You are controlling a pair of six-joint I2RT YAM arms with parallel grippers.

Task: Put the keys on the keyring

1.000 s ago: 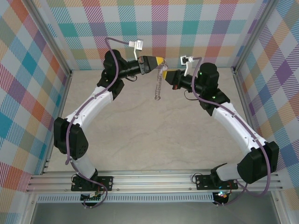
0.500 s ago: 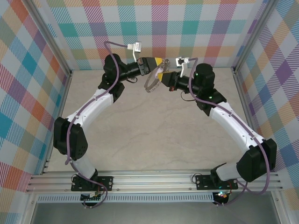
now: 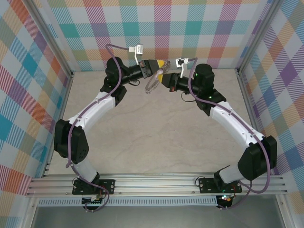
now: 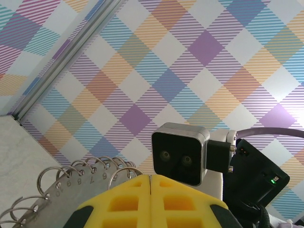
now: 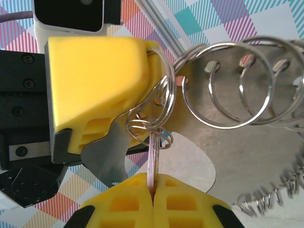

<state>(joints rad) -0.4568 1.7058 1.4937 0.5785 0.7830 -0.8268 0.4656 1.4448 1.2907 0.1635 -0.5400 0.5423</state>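
Yellow-padded left gripper [image 4: 151, 190] clamps the keyring [image 4: 61, 190] above the tabletop's [image 3: 156, 137] far edge | right gripper [image 5: 153, 187] pinches the keys [image 5: 151, 159] edge-on | risk: keys may twist in the pinch and miss the keyring.

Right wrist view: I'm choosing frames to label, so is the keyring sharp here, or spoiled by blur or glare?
Right wrist: the keyring has crisp big loops and a mild sheen on its plate, but the coil at lower right is blurred; top external: the keyring looks tiny, its loops indistinct; left wrist: the loops are sharp.
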